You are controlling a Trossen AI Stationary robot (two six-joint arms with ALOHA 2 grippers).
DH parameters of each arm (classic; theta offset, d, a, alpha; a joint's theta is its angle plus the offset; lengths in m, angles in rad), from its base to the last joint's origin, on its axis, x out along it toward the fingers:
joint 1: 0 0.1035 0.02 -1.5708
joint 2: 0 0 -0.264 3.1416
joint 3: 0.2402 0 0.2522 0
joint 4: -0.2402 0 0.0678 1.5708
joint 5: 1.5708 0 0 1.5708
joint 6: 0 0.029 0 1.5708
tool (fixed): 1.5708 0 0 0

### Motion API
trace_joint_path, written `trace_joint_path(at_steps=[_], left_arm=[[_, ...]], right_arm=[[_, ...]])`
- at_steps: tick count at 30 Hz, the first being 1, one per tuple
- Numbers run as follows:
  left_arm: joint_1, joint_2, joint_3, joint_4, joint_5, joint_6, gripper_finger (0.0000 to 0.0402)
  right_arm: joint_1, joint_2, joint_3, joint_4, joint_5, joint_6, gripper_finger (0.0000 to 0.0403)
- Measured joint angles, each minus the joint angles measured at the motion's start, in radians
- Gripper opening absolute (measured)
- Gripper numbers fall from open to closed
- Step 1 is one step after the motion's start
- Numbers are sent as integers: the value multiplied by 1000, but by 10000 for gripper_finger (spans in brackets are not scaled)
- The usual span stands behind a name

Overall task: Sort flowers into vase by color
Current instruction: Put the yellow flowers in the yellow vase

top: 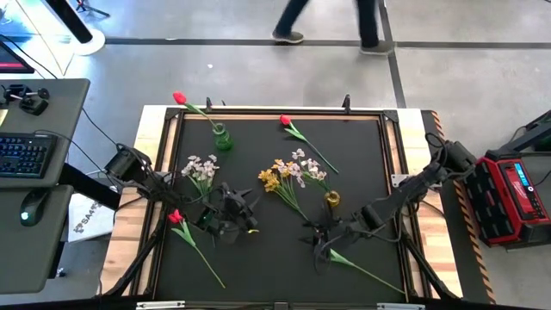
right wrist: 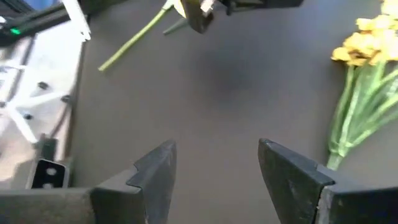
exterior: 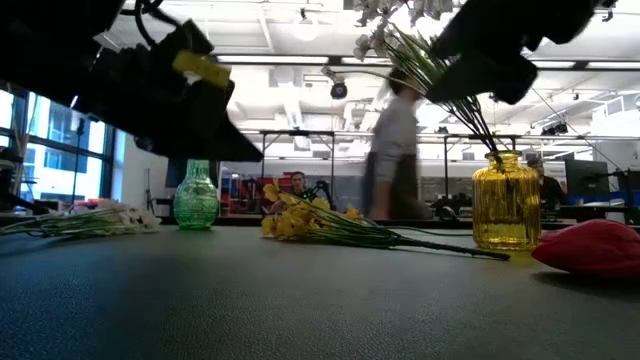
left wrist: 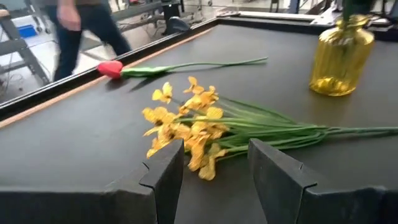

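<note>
A green vase (top: 222, 136) (exterior: 196, 195) holds one red tulip (top: 179, 98) by its stem. The yellow vase (top: 331, 199) (left wrist: 341, 56) holds a white-pinkish bunch (top: 307, 169). Flat on the mat lie the yellow bunch (top: 274, 179) (left wrist: 186, 124), another white-pinkish bunch (top: 201, 168), and red tulips (top: 285, 120) (top: 176, 217). A further tulip's stem (top: 362, 269) runs out from under my right gripper, and its head (exterior: 590, 246) shows in the low view. My left gripper (top: 252, 215) (left wrist: 214, 168) is open just short of the yellow blossoms. My right gripper (top: 310, 241) (right wrist: 217, 168) is open over bare mat.
The black mat has a raised black frame (top: 155, 129) around it. A desk with keyboard and mouse (top: 26, 155) stands left of the table and a red box (top: 516, 194) right. A person (top: 327, 21) walks beyond the far edge. Bare mat lies between the two grippers.
</note>
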Motion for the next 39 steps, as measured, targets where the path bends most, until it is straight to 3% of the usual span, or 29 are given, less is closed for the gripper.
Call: trace_joint_path(at_steps=[6, 13, 22, 26, 31, 39], left_arm=[[-6, 0, 0, 35, 55, -55, 165], [-47, 0, -1, 36, 98, -126, 165], [-92, 0, -1, 24, 98, -142, 165], [-96, 0, -1, -1, 98, -143, 165], [-105, 0, -1, -58, 97, -152, 165], [-127, -27, 0, -131, 88, -151, 165]], right_arm=[[7, 23, 1, -34, 82, 18, 215], [7, 196, 67, 4, 87, 48, 215], [-46, 472, 426, -448, 223, 228, 215], [-94, 547, 499, -530, 240, 260, 215], [-147, 567, 512, -552, 237, 273, 215], [-186, 494, 514, -583, 181, 293, 215]])
